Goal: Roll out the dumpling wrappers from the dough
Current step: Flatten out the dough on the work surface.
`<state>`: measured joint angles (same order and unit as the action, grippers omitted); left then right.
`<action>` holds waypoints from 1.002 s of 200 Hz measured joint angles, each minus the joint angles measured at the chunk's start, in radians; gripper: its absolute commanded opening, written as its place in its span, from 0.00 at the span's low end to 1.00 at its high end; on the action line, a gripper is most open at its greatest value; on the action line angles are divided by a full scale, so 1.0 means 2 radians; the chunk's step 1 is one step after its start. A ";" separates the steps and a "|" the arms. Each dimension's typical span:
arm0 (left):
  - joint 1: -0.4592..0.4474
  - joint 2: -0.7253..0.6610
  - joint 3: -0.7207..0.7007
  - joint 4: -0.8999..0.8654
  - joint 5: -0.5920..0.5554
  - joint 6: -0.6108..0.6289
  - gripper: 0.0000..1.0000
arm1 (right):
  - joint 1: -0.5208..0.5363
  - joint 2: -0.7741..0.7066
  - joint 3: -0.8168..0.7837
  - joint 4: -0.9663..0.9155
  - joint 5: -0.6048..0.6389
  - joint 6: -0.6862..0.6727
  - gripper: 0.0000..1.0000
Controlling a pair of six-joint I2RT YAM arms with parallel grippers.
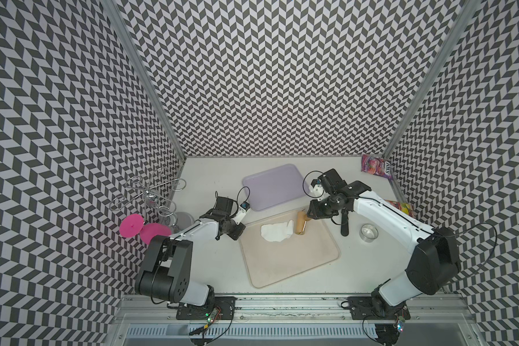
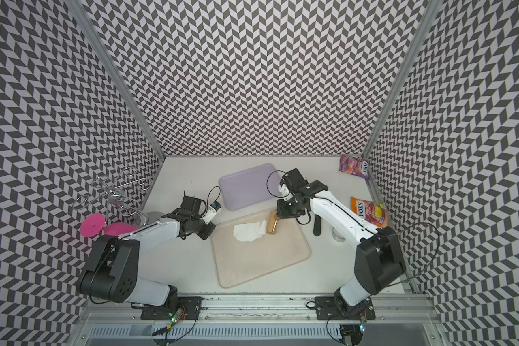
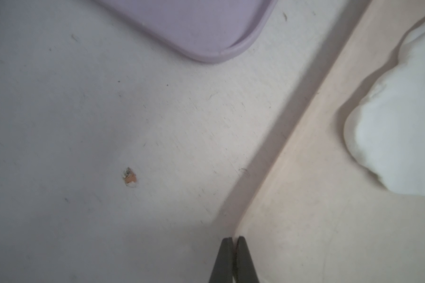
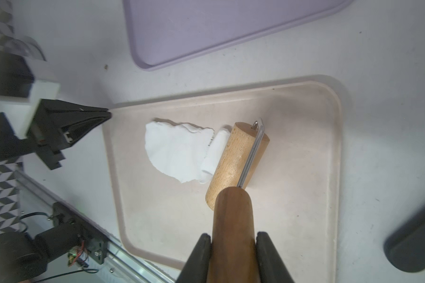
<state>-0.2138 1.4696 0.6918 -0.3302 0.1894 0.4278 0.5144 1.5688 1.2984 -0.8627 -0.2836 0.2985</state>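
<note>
A thin, ragged white sheet of dough (image 1: pixel 274 232) (image 2: pixel 247 232) (image 3: pixel 398 137) (image 4: pixel 174 152) lies on the far half of the beige tray (image 1: pixel 291 263) (image 4: pixel 304 147). Its edge curls up against the pale drum of the wooden roller (image 1: pixel 300 226) (image 2: pixel 272 224) (image 4: pixel 236 161). My right gripper (image 1: pixel 310 214) (image 4: pixel 234 235) is shut on the roller's dark handle. My left gripper (image 1: pixel 241 231) (image 3: pixel 234 237) is shut and holds nothing. Its tips rest at the tray's far left corner. No dumpling wrappers are in view.
A purple tray (image 1: pixel 274 187) (image 4: pixel 219 29) lies behind the beige one. Right of the beige tray are a black-handled tool (image 1: pixel 344 224) and a round metal ring (image 1: pixel 369 232). Candy bags (image 1: pixel 378 166) (image 2: pixel 369 211) sit along the right wall. A wire rack (image 1: pixel 150 194) and pink discs (image 1: pixel 132 226) stand at the left.
</note>
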 measured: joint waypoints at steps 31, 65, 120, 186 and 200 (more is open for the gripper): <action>0.000 0.000 0.000 0.000 0.000 0.000 0.00 | 0.000 0.000 -0.010 0.058 -0.018 0.022 0.00; 0.000 0.000 0.000 0.000 0.000 0.000 0.00 | 0.001 0.003 -0.019 0.095 -0.023 0.040 0.00; 0.000 -0.002 -0.002 0.000 0.000 0.000 0.00 | 0.010 0.003 -0.078 0.152 0.009 0.064 0.00; 0.000 -0.003 -0.002 0.000 0.000 0.000 0.00 | 0.044 -0.013 -0.100 0.179 0.073 0.080 0.00; 0.000 -0.003 -0.002 0.000 0.000 0.000 0.00 | 0.046 -0.022 -0.108 0.179 0.081 0.083 0.00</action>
<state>-0.2138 1.4639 0.6872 -0.3298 0.1890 0.4274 0.6060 1.5253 1.0821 -0.5041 -0.1215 0.4648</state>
